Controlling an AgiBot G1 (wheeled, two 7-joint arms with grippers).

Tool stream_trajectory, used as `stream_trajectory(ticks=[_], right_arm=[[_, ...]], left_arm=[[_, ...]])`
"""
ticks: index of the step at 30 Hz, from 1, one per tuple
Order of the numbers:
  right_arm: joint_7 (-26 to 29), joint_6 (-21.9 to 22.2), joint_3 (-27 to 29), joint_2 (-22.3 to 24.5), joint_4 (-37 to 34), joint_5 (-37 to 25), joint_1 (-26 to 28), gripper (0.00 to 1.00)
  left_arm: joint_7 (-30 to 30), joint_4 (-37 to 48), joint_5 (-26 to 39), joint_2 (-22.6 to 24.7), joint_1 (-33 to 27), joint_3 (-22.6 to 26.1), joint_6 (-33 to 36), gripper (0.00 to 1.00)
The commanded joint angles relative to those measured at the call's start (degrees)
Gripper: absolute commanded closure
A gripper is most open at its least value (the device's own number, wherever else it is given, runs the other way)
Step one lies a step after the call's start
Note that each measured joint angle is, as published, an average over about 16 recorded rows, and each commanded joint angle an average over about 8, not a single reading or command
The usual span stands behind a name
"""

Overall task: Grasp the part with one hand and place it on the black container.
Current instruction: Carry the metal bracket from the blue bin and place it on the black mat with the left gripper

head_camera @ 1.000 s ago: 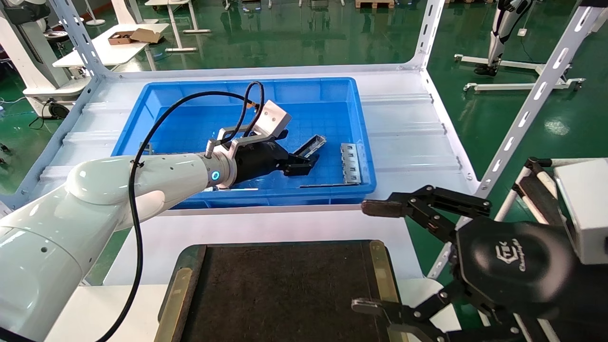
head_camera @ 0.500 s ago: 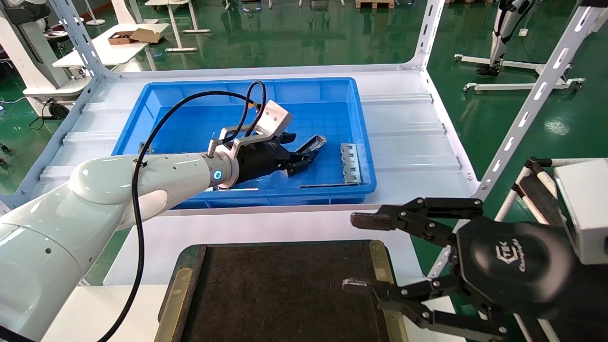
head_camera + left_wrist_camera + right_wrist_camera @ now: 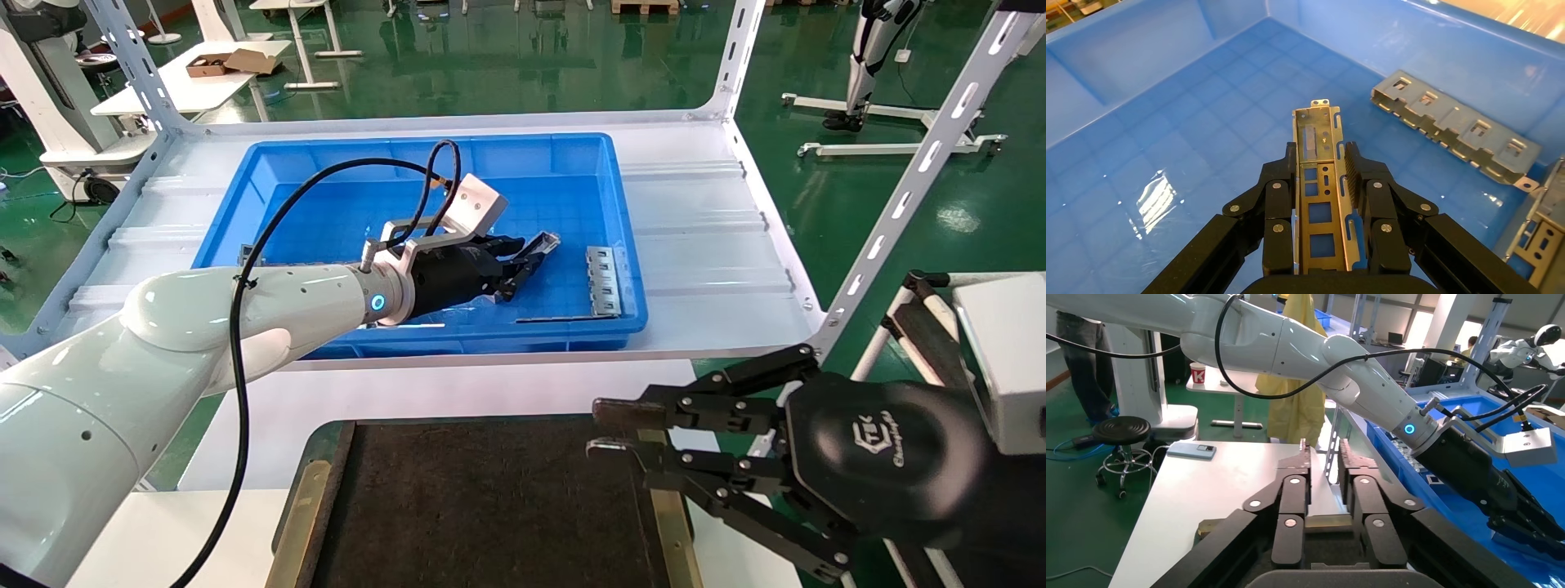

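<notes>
Grasp step: the part (image 3: 1319,184), a grey channel shell w/ rectangular cutouts, is clamped between the left gripper (image 3: 523,265) fingers inside the blue bin (image 3: 245,175). Next, judged: a lift clear of the bin wall, then a carry to the black container (image 3: 482,506) in front. Right gripper (image 3: 601,429) is held nearly closed on nothing, by the container's edge; embossed logo partly read as "Champion".

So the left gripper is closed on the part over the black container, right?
Not quite. The left gripper is closed on the part, but inside the blue bin, not over the black container. The head view and the left wrist view both show this.
</notes>
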Motion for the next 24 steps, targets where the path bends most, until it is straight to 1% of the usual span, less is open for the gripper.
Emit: stream_trajectory(ticks=[1, 7, 13, 18, 24], right_arm=[[0.0, 0.0, 0.0, 0.0, 0.0, 0.0, 0.0, 1.0], [0.0, 0.0, -0.01, 0.0, 0.0, 0.0, 0.0, 1.0], [-0.01, 0.0, -0.01, 0.0, 0.0, 0.01, 0.0, 1.0], [-0.01, 0.01, -0.02, 0.01, 0.0, 0.01, 0.0, 1.0], [-0.01, 0.01, -0.02, 0.01, 0.0, 0.01, 0.01, 1.0]], left_arm=[[-0.14, -0.32, -0.39, -0.07, 0.04, 0.48, -0.08, 1.0], [0.92, -0.85, -1.98, -0.22, 0.01, 0.83, 0.2, 1.0], [3.72, -1.08, -5.11, -0.7, -0.88, -0.68, 2.06, 1.0], [7.45, -1.0, -8.71, -2.08, -2.36, -3.27, 7.29, 1.0], [12.35, -2.1, -13.59, -5.88, -2.91, -7.11, 15.64, 1.0]])
